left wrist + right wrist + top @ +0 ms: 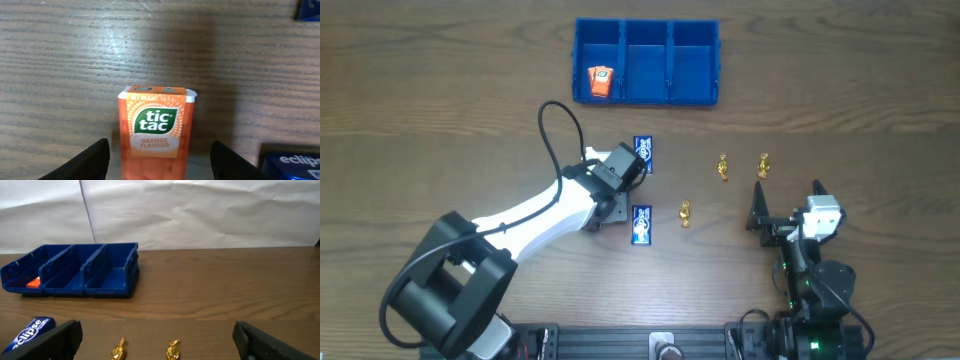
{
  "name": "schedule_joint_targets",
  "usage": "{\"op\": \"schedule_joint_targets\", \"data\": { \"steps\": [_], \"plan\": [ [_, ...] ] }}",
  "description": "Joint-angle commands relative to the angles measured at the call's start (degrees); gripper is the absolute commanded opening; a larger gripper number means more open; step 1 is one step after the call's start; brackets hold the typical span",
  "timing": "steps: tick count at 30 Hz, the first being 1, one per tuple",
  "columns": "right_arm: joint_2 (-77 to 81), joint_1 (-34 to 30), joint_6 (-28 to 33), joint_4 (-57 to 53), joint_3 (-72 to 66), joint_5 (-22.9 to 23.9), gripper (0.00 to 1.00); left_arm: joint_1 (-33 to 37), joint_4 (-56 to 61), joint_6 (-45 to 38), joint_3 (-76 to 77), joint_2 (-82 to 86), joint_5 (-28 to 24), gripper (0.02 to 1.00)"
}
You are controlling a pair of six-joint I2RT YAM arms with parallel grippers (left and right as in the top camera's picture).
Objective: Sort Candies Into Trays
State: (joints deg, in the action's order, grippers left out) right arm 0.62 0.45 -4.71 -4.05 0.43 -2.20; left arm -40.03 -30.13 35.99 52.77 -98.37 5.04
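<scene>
An orange candy box [156,132] lies flat on the wooden table between the spread fingers of my left gripper [157,166], which is open and not touching it. In the top view that gripper [625,165] hangs over the table's middle, beside a blue candy pack [643,153]. A second blue pack [641,224] lies nearer the arms. Three gold-wrapped candies [723,167] [763,165] [685,213] lie to the right. The blue three-compartment tray [646,98] stands at the far side, two more orange boxes [600,82] in its left compartment. My right gripper [788,200] stands open near the gold candies, holding nothing.
The left arm's black cable [552,130] loops above the table left of the gripper. A white backdrop [200,210] rises behind the table's far edge. Bare wood stretches left and right of the tray.
</scene>
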Motion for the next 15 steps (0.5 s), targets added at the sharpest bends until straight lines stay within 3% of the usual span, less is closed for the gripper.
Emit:
{"op": "schedule_joint_targets", "data": {
  "steps": [1, 10, 15],
  "plan": [
    [-0.3, -0.6, 0.7, -0.6, 0.0, -0.5, 0.998, 0.0, 0.4, 0.0, 0.7, -1.4, -0.5, 0.649],
    [-0.3, -0.6, 0.7, -0.6, 0.0, -0.5, 0.998, 1.6, 0.5, 0.9, 0.7, -1.4, -2.2, 0.647],
    [-0.3, -0.6, 0.7, -0.6, 0.0, -0.5, 0.998, 2.2, 0.5, 0.8, 0.7, -1.4, -3.2, 0.581]
  ]
}}
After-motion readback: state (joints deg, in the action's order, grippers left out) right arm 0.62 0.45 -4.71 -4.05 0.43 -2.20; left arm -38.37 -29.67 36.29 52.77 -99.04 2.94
